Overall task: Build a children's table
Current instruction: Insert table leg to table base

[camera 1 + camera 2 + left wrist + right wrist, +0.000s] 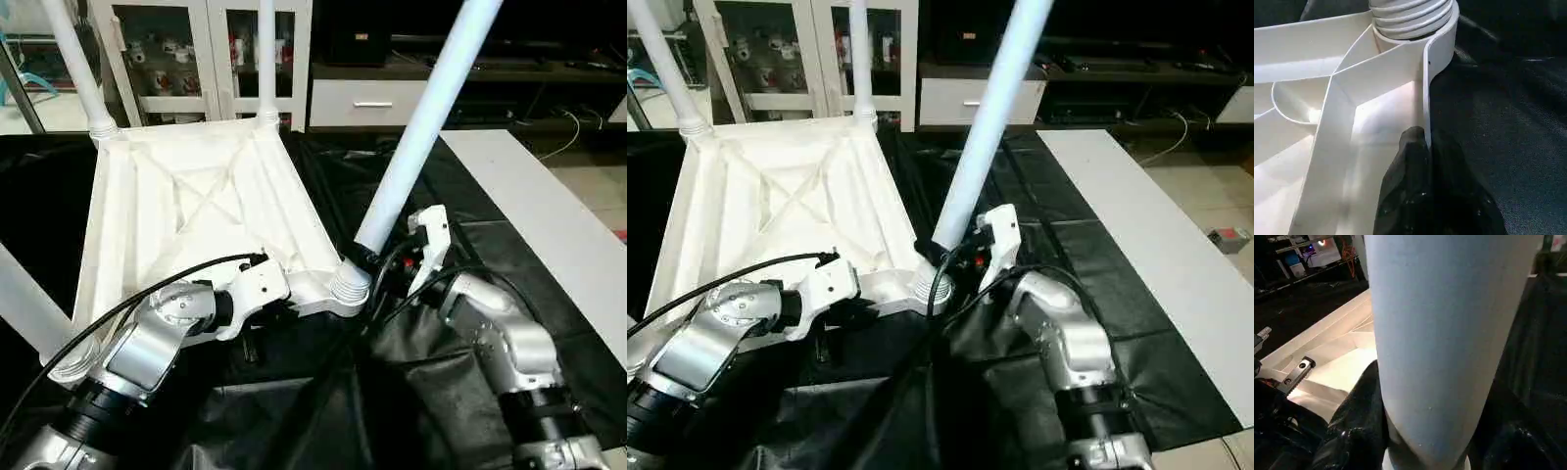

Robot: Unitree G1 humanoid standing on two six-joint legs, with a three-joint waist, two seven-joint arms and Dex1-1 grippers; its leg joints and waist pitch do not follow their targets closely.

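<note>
Table top (186, 211) lies upside down on black sheeting (323, 392), X-ribbed underside up. Its near-left corner shows beside the left forearm, and the far legs run out of the top edge of the head views, so their ends are not visible. Far-left leg (76, 64) and far-right leg (266, 54) stand in their sockets. A fourth leg (24, 304) shows at the left edge, cut off; its socket shows just left of the arm.

Near-right leg (421, 127) rises tilted to the right from the ribbed corner socket (350, 284); whether it is fully seated cannot be told.

Left gripper (1425, 147): fingers pressed together on the table top's rim wall, just beside the near-right socket. In the left wrist view one black finger (1415, 196) sits on the inner face of the wall; the other is on the outer side. Left forearm reaches in low from bottom left, wrist turned inward, cable looping over it.

Right gripper (377, 259): clamped around the base of the near-right leg, right above the socket. A black fingertip shows across the leg's base in the head views; the right wrist view shows a black finger (1359, 421) on each side of the leg, and the leg blocks most of that picture. Right forearm comes up from bottom right, wrist bent inward toward the leg, white gripper housing (431, 235) upright beside it.

White board (529, 206) lies at right, apart from the table.
</note>
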